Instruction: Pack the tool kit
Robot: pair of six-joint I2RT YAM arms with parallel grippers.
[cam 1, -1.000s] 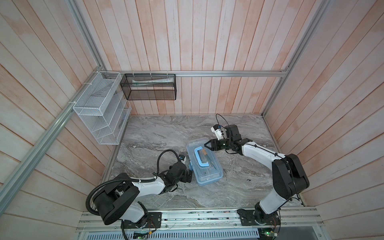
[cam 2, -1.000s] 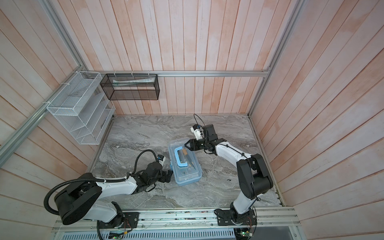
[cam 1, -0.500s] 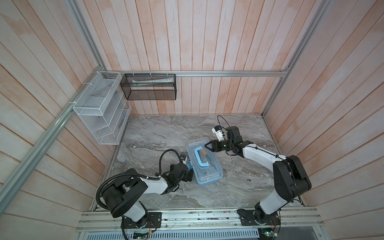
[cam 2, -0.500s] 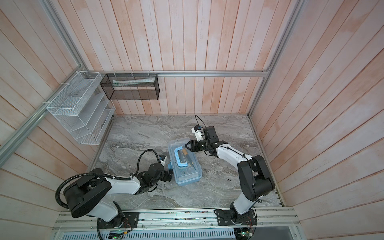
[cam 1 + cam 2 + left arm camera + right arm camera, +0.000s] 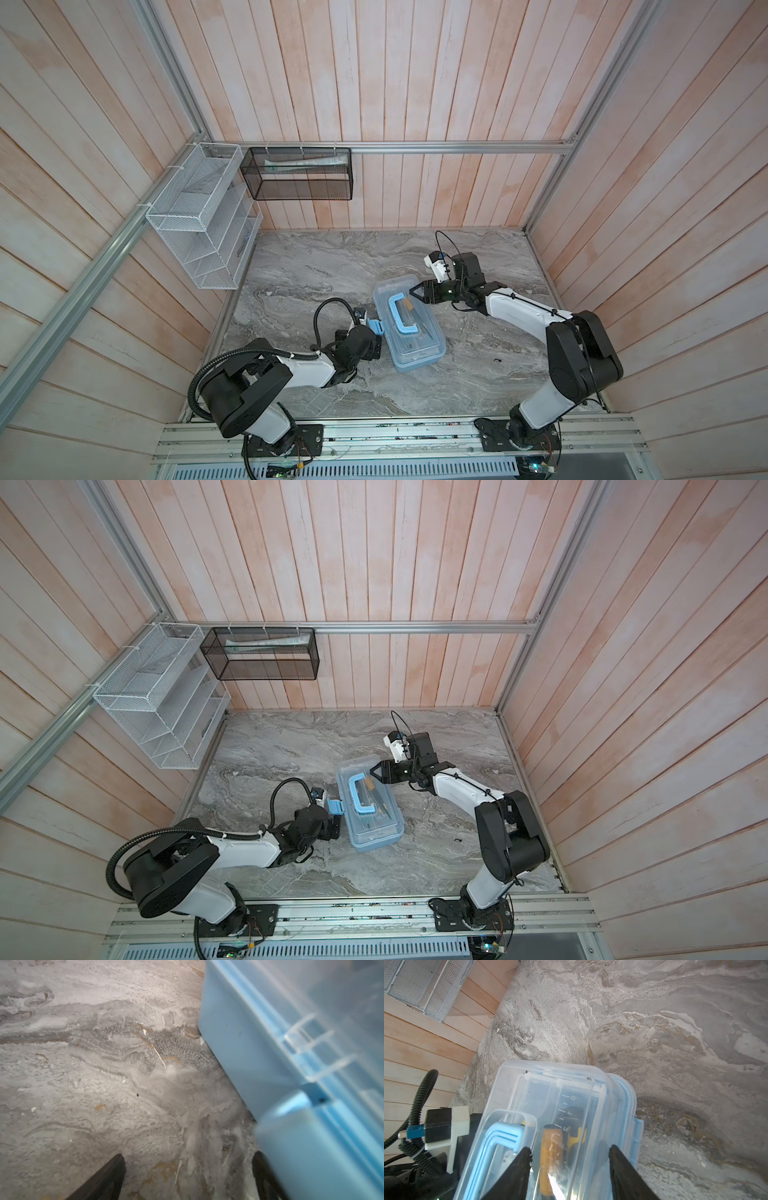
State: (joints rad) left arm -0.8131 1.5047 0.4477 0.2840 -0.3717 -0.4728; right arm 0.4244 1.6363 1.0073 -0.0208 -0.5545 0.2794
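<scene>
Left gripper open beside the box's latch, my arm swung nearer; right gripper stays open over the lid.

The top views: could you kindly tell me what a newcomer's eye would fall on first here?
The light blue tool kit, clear lid on, sits centre-scene. The right gripper hovers open at its far end; a white wire rack hangs upper left.
</scene>
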